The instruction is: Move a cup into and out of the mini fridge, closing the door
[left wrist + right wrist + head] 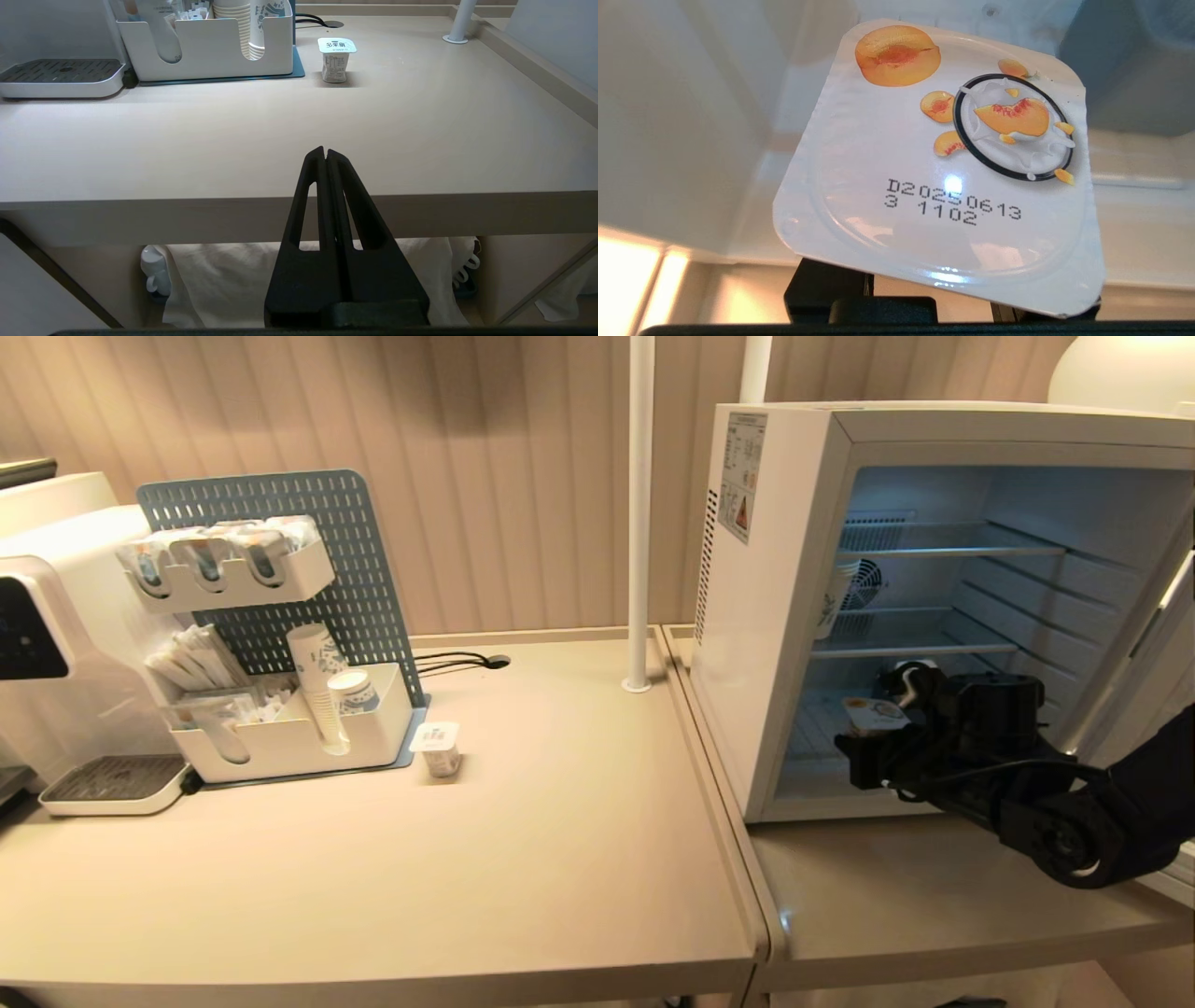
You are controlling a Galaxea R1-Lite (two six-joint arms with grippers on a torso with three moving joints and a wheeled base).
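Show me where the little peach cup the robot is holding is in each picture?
Head view: the peach cup is in the right gripper, at the open mini fridge's bottom level.
Left wrist view: not in it; the cup there is a different, plain-lidded one on the table.
Right wrist view: the peach cup fills the middle, lid facing the camera.
Shared landmark: the fridge's white inside wall, in the head and right wrist views.

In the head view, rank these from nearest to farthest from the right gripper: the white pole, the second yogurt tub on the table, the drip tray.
From the right gripper, inside the mini fridge:
1. White pole, just left of the fridge.
2. Second yogurt tub, mid-table beside the organizer.
3. Drip tray, far left edge.
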